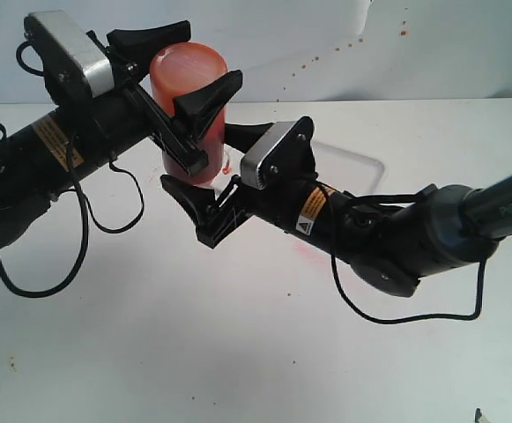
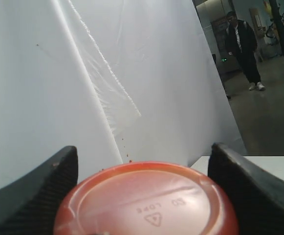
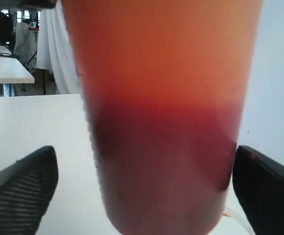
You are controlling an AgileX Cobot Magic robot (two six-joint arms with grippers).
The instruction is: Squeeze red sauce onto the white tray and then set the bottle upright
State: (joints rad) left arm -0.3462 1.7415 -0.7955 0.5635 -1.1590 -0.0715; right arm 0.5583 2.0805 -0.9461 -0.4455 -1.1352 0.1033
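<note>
The bottle point(image 1: 189, 79) hangs upside down above the table, its flat base point(image 2: 146, 205) uppermost. My left gripper point(image 1: 213, 51) is shut on its upper body, one finger on each side. Dark red sauce has pooled in the bottle's lower end point(image 3: 166, 161). My right gripper point(image 1: 196, 156) is open around that lower part, with a gap between the bottle and one finger point(image 3: 24, 186). The nozzle is hidden behind the right gripper. Behind the right wrist lies the white tray point(image 1: 361, 165), mostly covered. I see a little red sauce on it.
A faint pink smear point(image 1: 308, 251) marks the white table under the right arm. Small red specks point(image 1: 403, 33) dot the white backdrop. The two arms crowd the table's middle, cables hanging below them. A person point(image 2: 242, 49) stands far off.
</note>
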